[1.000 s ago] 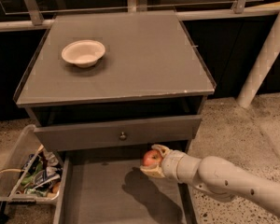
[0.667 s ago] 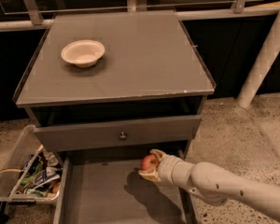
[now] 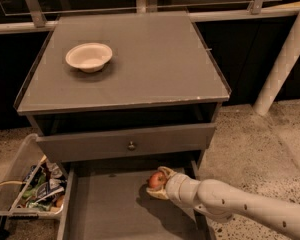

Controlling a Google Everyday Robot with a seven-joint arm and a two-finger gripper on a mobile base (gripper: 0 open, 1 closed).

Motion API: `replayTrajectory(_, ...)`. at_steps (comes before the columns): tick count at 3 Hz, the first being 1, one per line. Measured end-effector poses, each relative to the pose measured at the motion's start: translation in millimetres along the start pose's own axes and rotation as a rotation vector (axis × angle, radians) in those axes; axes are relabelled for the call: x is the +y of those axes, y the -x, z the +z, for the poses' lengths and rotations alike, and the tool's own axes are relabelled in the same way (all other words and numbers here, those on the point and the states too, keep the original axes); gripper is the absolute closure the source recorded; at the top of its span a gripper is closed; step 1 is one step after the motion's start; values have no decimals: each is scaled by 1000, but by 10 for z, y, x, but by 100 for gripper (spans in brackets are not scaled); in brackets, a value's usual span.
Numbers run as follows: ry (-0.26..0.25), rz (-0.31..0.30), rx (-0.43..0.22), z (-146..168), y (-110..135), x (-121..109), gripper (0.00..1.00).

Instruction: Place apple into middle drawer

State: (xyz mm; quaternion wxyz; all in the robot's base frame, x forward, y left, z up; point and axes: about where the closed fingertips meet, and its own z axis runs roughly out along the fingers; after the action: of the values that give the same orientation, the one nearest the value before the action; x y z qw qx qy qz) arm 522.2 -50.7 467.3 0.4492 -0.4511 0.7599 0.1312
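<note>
The small red apple [image 3: 156,180] is held in my gripper [image 3: 159,184], which is shut on it. My white arm reaches in from the lower right. The gripper and apple hang just above the flat floor of the open middle drawer [image 3: 115,209], in its right half near the back. The drawer is a wide, shallow dark-grey tray pulled out at the bottom of the cabinet. The apple's lower part is hidden by the fingers.
A grey drawer with a round metal knob [image 3: 131,145] sits just above the gripper. A white bowl [image 3: 88,56] stands on the cabinet top [image 3: 155,59]. A clear plastic bin of packets [image 3: 32,186] stands on the floor at left. A white post [image 3: 282,59] stands at right.
My gripper has moved down with the apple, closer to the drawer floor. The view has not shifted.
</note>
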Motion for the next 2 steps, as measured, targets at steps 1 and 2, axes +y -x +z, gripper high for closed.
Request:
replayTrajectory(1,42,27,-59,169,-137,-54,100)
replayTrajectory(2,156,52,-117,299,-186,1,100)
